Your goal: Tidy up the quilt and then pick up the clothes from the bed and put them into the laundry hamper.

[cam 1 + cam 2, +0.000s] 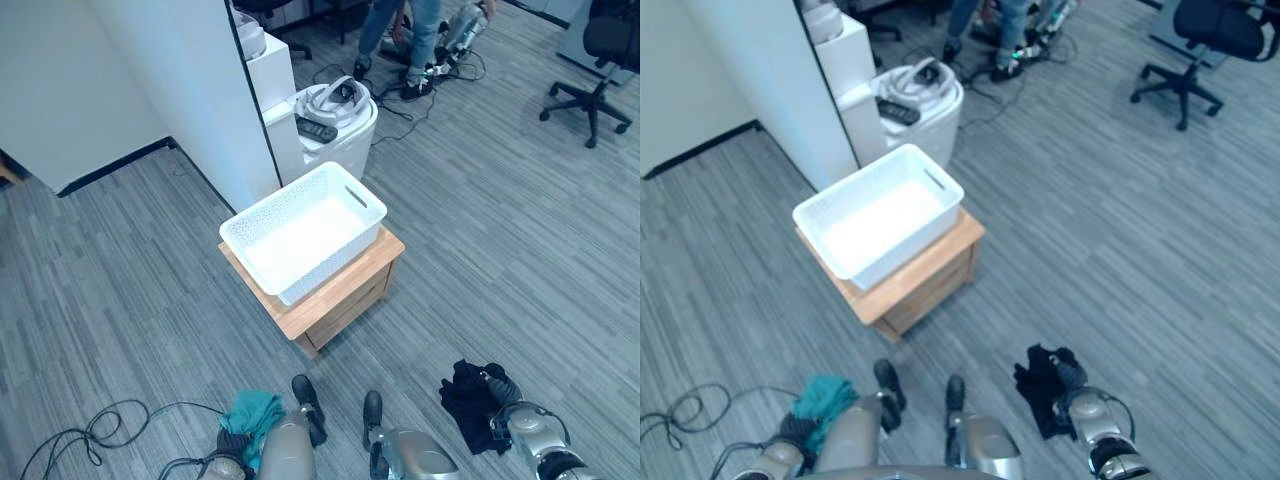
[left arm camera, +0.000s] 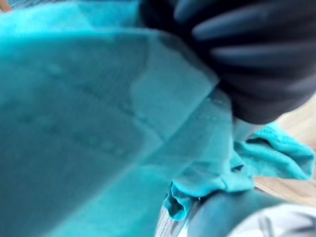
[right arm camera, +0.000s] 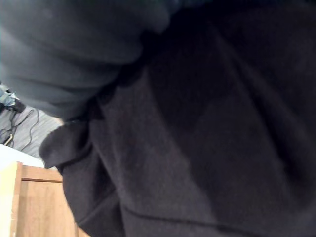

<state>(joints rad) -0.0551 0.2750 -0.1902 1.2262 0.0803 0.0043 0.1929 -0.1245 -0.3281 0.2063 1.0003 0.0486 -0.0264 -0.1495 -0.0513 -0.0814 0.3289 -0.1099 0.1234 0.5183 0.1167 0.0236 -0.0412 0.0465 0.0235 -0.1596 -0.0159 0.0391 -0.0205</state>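
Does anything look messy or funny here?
The white basket sits on the small wooden table and hangs over its edge. It is empty; the teal cloth and black cloth are at the robot's hands.

Office or lab, grey plank floor (image 1: 520, 250), swivel chair (image 1: 598, 70), floor cables (image 1: 420, 95)

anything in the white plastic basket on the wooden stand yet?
No. The white perforated plastic basket on the small wooden stand holds nothing; the teal cloth and black cloth are at the robot's hands.
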